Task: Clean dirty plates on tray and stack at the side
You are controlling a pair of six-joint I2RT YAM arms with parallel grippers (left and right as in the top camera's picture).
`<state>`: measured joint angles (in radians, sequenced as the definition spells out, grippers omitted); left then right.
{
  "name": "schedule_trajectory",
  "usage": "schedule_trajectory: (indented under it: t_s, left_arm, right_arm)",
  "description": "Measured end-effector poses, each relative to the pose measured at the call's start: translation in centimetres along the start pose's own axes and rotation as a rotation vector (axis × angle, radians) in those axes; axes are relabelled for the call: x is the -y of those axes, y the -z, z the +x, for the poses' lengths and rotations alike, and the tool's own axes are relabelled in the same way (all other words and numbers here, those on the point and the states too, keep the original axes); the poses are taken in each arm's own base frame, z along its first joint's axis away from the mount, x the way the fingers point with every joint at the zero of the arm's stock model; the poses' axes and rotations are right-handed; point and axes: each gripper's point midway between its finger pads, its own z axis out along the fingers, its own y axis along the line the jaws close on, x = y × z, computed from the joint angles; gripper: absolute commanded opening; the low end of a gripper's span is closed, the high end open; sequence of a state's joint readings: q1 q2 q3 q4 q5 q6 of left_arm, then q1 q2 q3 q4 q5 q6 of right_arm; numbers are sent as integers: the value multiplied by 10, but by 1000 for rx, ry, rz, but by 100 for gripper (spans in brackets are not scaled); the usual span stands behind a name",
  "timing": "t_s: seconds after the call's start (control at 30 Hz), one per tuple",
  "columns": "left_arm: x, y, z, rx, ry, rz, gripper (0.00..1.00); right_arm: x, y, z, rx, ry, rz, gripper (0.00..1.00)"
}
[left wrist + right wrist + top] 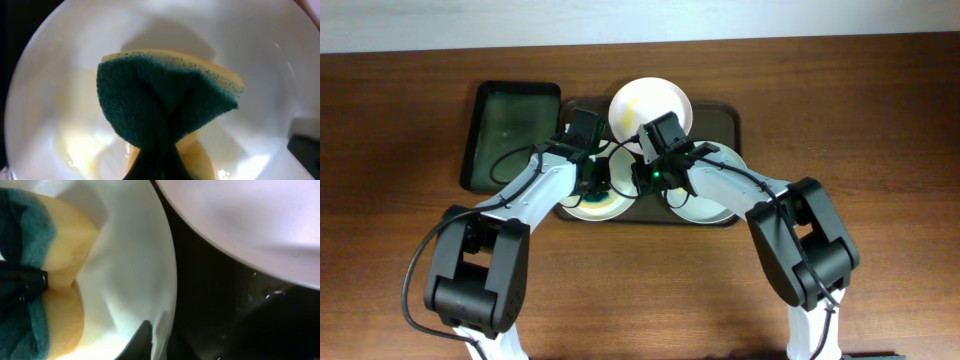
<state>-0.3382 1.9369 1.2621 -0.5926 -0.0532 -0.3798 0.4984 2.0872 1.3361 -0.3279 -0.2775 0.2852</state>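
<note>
Three white plates lie on the dark tray (725, 118): one at the back (638, 100), one front right (712, 205), one front left (582, 208). My left gripper (598, 185) hangs over the front-left plate (45, 100), shut on a folded green and yellow sponge (160, 100). Yellowish smears show on that plate under the sponge. My right gripper (642, 178) is at the same plate's right rim (135, 270), shut on it, with one dark finger (141, 341) lying inside the rim. In the right wrist view the sponge (65, 250) shows at the left.
A black basin with a green bottom (510, 135) stands left of the tray. Another plate (240, 215) overhangs the tray floor (215, 310) close to my right gripper. Brown wooden table (400, 260) surrounds the tray.
</note>
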Motion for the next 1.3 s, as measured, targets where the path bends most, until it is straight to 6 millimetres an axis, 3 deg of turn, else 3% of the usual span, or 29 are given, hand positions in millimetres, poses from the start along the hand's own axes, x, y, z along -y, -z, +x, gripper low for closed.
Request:
schedule_trajectory:
  t_s: [0.23,0.5,0.77,0.87,1.03,1.17,1.3]
  left_arm:
    - [-9,1,-5,31,-43,-69,0]
    - [-50,9,-15,96,-55,-308,0]
    - [-62,22,-24,148,-44,-379,0]
    - [-65,43,-31,199,-14,-380,0]
    - [-69,118,-58,380,73,-305,0]
    - [-66,162,-65,471,111,-213,0]
    - [-82,175,-68,489,156,-195,0]
  right_arm:
    - [6,0,-5,7,-35,32,4]
    - [9,3,-3,-15,-42,58,4]
    - [11,4,-1,-32,-47,67,4]
    - [11,6,0,-35,-47,73,4]
    - [8,22,-5,-30,-18,86,4]
    - [-4,45,-24,0,34,79,4]
    - [-12,72,-46,27,104,111,4]
